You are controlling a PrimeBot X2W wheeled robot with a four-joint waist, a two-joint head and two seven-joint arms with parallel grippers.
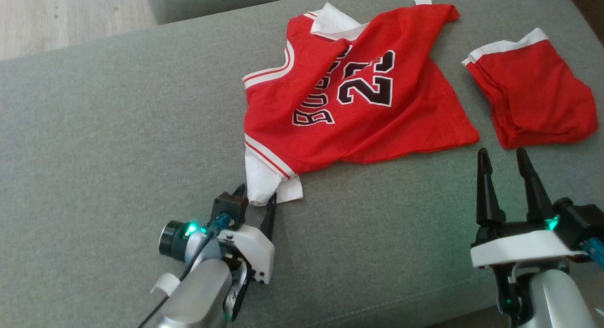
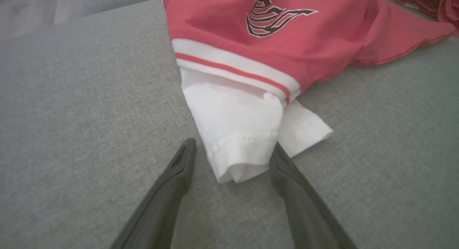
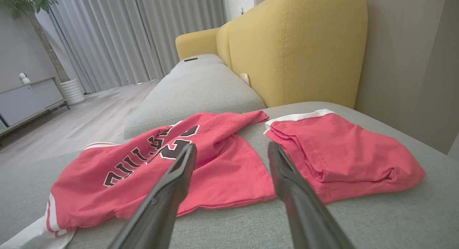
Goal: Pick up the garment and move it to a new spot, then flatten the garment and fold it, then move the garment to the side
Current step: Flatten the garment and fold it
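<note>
Two red garments are counted on one grey cushion (image 1: pixel 118 130): one jersey (image 1: pixel 358 96) at upper centre, one folded pair of shorts (image 1: pixel 533 101) at upper right.

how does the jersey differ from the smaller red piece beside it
The jersey is spread out and rumpled; the smaller red piece is folded compactly. The jersey bears black lettering and a number; the smaller red piece is plain. The jersey's white sleeve lies between the left gripper's open fingers; the smaller red piece lies apart from it. Both are red with white trim, on the grey cushion.
</note>
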